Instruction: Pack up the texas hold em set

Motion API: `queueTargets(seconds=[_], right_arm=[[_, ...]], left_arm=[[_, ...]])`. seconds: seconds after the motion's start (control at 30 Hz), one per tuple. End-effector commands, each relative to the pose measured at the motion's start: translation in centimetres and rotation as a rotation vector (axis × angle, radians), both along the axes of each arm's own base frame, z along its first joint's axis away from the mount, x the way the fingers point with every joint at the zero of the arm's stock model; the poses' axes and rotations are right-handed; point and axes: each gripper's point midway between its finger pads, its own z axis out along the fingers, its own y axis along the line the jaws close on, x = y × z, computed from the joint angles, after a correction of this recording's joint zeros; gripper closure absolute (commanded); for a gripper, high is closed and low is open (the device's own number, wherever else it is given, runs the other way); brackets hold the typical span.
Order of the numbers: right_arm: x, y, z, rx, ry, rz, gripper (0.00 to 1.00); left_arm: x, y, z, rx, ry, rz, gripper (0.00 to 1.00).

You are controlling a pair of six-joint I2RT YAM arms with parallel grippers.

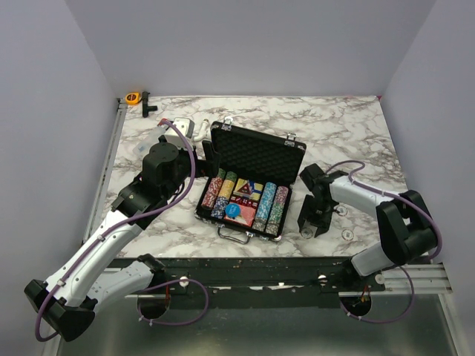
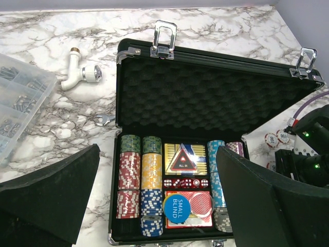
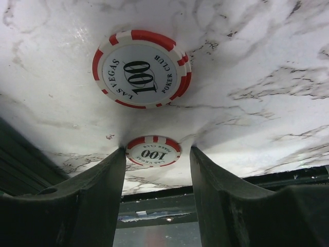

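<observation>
Left wrist: chip-filled briefcase (image 2: pixel 205 98); left pincer (image 2: pixel 158 149) wide, right pincer (image 3: pixel 158 154) seemingly loose around chip (image 3: pixel 151 149).

Chip rows (image 2: pixel 131 175) in briefcase (image 2: pixel 205 92), loose chips (image 2: pixel 271 139) right

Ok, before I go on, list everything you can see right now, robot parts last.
briefcase: one, black with silver trim, open, centre
chip rows: several stacks, mixed colours, lying in the case
card deck: one, red, middle of the case
blue disc: one, marked SMALL BLIND, on the deck
dice: one row, red, above the deck
loose chips: at least two, red and white, right of the case
compartment box: one, clear, left of the case
pipe fitting: one, white, behind the case's left side
tape measure: one, orange, far left corner
left fingers: two, black, wide apart, facing the case
right fingers: two, black, either side of one loose chip, not clamped
</observation>
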Motion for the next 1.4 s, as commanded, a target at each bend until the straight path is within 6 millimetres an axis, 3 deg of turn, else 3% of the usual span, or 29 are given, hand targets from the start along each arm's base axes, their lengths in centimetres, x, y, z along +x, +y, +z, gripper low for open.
queueTargets(seconds=[0.0,0.37,0.5,0.7,0.9,1.03,1.37], right_arm=[[0.6,0.9,-1.3,0.021,0.004,-0.019,0.46],[2.3,1.4,-0.7,0.047,-0.096,-0.069,0.57],[3.3,1.3,0.7,0.038,-0.146,-0.076,0.62],[4.9,-0.9,3.1,-0.069,-0.258,-0.079,0.67],[6.2,-1.1,4.6,-0.086,-0.311,-0.080,0.71],[6.5,-2.5,4.5,-0.150,-0.310,-0.090,0.71],[7.2,-3.1,2.9,-0.156,-0.270,-0.077,0.67]], left_arm=[[-0.1,0.1,1.3,-0.011,-0.022,-0.005,0.05],[-0.3,0.2,1.6,-0.018,-0.032,-0.008,0.05],[-0.2,0.2,1.5,-0.014,-0.027,-0.008,0.05],[-0.3,0.0,1.5,-0.016,-0.024,-0.014,0.05],[-0.1,0.0,1.1,-0.009,-0.017,-0.010,0.05],[-0.1,-0.1,1.2,-0.011,-0.017,-0.014,0.05],[-0.1,-0.1,1.1,-0.008,-0.016,-0.013,0.05]])
